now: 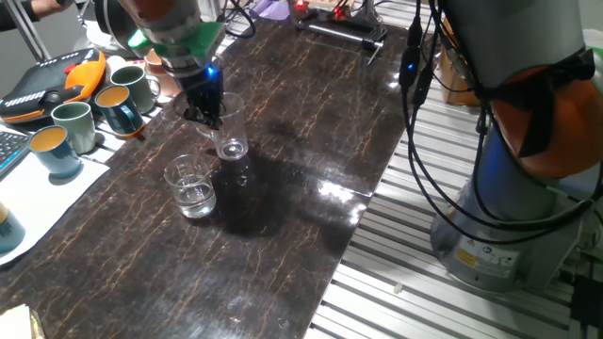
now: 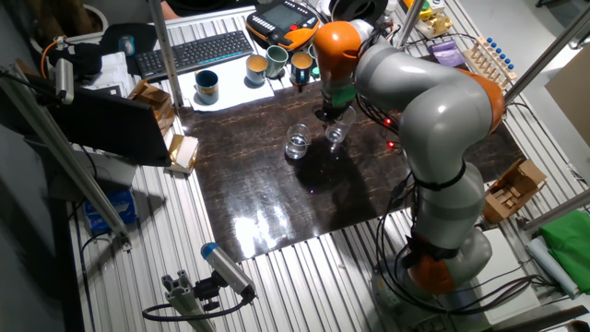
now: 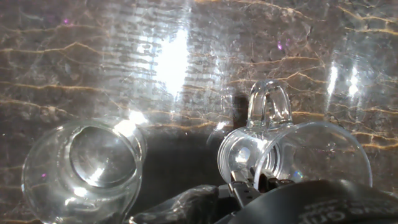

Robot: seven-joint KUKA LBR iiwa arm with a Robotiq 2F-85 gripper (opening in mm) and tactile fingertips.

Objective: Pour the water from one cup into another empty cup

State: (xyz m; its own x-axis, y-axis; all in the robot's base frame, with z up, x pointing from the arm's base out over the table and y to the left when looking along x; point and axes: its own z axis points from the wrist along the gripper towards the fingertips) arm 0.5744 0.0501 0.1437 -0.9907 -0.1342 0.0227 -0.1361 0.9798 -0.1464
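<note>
The taller clear tumbler [image 1: 229, 132] stands roughly upright near the middle of the dark marbled table [image 1: 301, 122]. My gripper [image 1: 209, 117] comes down from above and is shut on its rim at the far-left side. I cannot tell whether its base touches the table. The shorter clear glass [image 1: 191, 186] stands just in front and to the left, apart from it, with a glinting layer at its bottom. In the hand view the tumbler [image 3: 292, 155] is at lower right against my fingers [image 3: 249, 190], and the short glass [image 3: 81, 165] is at lower left. The other fixed view shows the tumbler [image 2: 336, 134], short glass [image 2: 297, 145] and gripper [image 2: 330, 116].
Several coloured mugs [image 1: 122, 99] stand on white paper at the table's back-left edge, beside an orange teach pendant [image 1: 47, 80]. A keyboard [image 2: 194, 51] lies behind them. The arm's base [image 1: 509, 217] and cables [image 1: 419, 104] are off the table's right edge.
</note>
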